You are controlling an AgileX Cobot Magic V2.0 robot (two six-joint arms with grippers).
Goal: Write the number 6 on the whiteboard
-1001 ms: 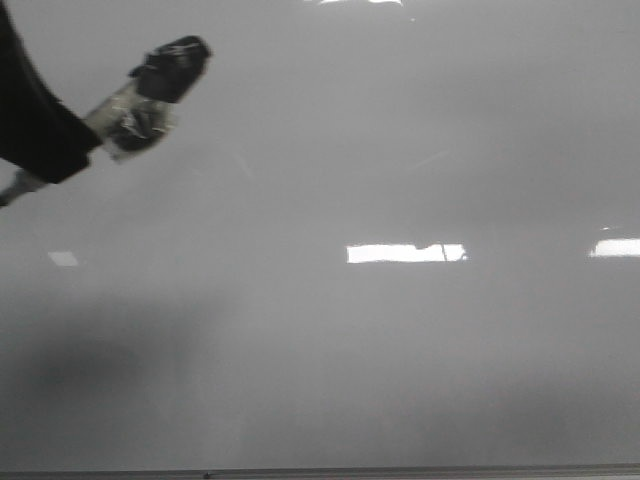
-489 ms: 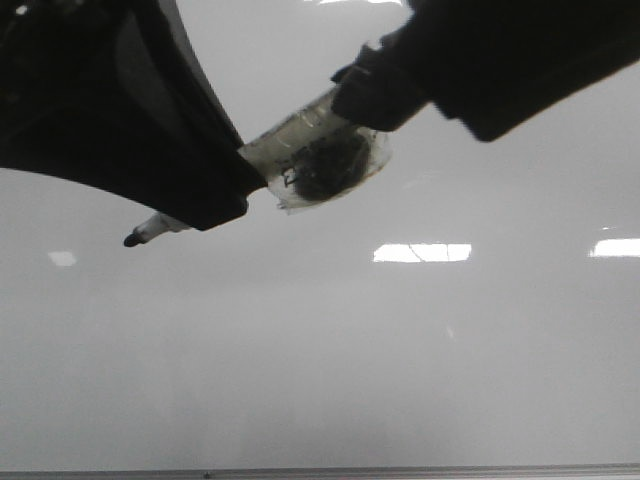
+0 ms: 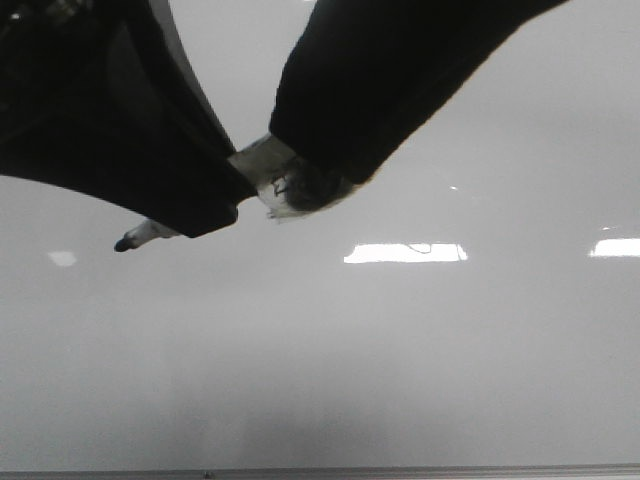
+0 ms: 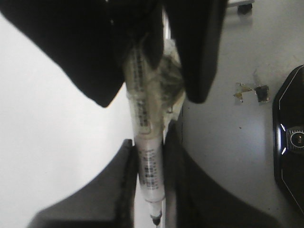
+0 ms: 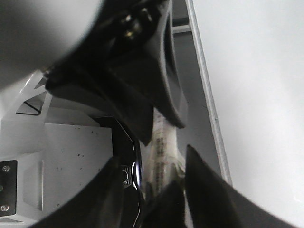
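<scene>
The whiteboard (image 3: 400, 360) fills the front view, pale and glossy, with no drawn number 6 on it. My left gripper (image 3: 215, 195) is shut on a white marker (image 4: 145, 156), whose dark tip (image 3: 122, 244) points left, above the board. The marker's back end is wrapped in clear tape (image 3: 285, 185). My right gripper (image 3: 305, 150) reaches in from the upper right, its fingers astride that taped end. In the right wrist view the right gripper (image 5: 152, 154) is open, with a gap beside the marker (image 5: 164, 142). The left wrist view shows the left gripper (image 4: 148, 142) clamping the barrel.
Bright rectangular light reflections (image 3: 405, 252) lie on the board. The board's thin grey frame edge (image 3: 320, 470) runs along the bottom and shows in the right wrist view (image 5: 209, 109). A black device with a lit ring (image 4: 290, 140) and small scraps (image 4: 249, 90) lie beside the board.
The left arm swung in from the far left with the marker. The right gripper came in from the upper right and moved down over the marker's taped end.
</scene>
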